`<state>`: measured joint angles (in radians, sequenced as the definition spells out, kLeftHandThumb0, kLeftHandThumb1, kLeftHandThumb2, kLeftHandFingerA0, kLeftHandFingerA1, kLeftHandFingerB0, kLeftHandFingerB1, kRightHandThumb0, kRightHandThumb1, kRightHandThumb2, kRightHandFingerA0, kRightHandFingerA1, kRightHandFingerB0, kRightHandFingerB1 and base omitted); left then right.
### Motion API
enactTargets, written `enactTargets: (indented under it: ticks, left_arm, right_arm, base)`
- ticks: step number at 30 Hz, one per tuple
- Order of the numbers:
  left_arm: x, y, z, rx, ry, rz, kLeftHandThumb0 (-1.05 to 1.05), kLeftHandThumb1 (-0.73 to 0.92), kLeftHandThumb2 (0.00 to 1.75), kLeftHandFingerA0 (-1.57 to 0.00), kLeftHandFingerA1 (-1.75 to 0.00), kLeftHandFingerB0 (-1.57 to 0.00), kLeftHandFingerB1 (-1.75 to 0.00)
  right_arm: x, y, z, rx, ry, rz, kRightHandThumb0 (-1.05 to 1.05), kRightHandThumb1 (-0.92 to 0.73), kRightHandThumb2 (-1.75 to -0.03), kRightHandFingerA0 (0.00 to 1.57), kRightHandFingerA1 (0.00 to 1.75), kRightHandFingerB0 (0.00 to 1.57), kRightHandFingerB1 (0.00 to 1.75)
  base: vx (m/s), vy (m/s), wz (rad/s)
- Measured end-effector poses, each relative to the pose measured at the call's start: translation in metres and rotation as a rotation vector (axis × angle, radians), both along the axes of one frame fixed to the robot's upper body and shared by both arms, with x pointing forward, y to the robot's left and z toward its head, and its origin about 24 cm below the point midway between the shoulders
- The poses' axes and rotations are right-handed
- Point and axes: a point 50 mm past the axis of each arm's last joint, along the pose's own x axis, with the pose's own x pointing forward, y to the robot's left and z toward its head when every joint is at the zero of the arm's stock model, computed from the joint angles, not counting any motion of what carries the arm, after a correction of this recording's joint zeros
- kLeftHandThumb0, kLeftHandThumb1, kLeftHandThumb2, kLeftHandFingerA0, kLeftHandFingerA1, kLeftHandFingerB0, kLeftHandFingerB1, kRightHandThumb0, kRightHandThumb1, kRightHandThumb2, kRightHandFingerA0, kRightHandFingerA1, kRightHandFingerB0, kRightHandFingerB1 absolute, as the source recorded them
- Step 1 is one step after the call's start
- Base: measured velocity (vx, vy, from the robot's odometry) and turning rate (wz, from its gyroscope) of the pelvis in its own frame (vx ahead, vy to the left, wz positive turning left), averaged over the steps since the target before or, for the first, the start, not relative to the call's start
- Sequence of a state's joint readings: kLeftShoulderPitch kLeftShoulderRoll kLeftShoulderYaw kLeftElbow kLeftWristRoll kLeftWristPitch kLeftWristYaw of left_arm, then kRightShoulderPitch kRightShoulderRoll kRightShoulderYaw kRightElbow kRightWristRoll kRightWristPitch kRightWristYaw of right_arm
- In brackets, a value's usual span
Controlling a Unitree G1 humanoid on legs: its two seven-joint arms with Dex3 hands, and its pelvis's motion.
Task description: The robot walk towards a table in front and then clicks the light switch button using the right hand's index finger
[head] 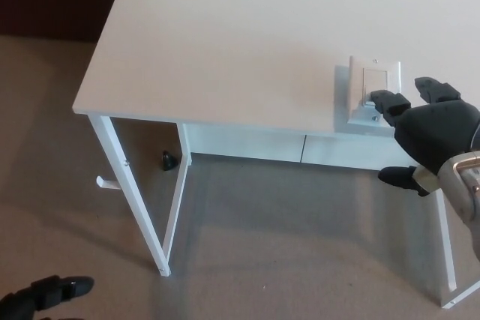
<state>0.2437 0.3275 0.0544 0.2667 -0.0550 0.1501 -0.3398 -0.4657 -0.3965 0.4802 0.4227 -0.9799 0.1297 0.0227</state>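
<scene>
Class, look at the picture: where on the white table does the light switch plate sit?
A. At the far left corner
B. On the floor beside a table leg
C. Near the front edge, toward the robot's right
C: the light switch plate lies near the table's front edge, beside the right hand.

- One white surface (225, 43), filling the top of the picture.
- One light switch (373, 89) at the right.
- Two black hands: right hand (431, 134), left hand (41, 294) at bottom left.
</scene>
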Motion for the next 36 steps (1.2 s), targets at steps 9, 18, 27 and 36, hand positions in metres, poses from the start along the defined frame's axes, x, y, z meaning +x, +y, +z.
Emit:
enactTargets:
  ticks: [9,18,27,36]
  left_arm:
    - [0.0012,0.0002,0.001,0.002,-0.004,-0.004,-0.21,0.62,0.58,-0.44,-0.42,-0.39,-0.39]
    - [0.0028,0.0026,0.003,0.012,-0.007,-0.008,-0.2,0.62,0.58,-0.44,-0.42,-0.38,-0.39]
    - [0.0026,0.0036,0.002,0.012,0.001,-0.01,-0.2,0.62,0.58,-0.45,-0.42,-0.38,-0.39]
    - [0.0039,0.0033,0.0028,0.011,-0.004,-0.012,-0.2,0.61,0.58,-0.44,-0.42,-0.38,-0.39]
  right_arm:
    - [-0.0012,0.0052,-0.0026,0.007,-0.007,0.011,-0.82,-0.6,-0.9,0.0,0.04,0.06,0.17]
    - [-0.0015,0.0058,-0.0032,0.003,-0.014,0.011,-0.75,-0.6,-0.91,0.0,0.13,0.25,0.44]
    - [-0.0014,0.0044,0.0009,-0.002,-0.022,0.013,-0.82,-0.64,-0.93,0.0,0.09,0.31,0.45]
    - [-0.0012,0.0049,0.0033,-0.001,-0.026,0.016,-0.77,-0.62,-0.92,0.0,0.16,0.33,0.47]
  base:
    - [0.0,0.0,0.0]
    - [0.0,0.0,0.0]
    - [0.0,0.0,0.0]
    - [0.0,0.0,0.0]
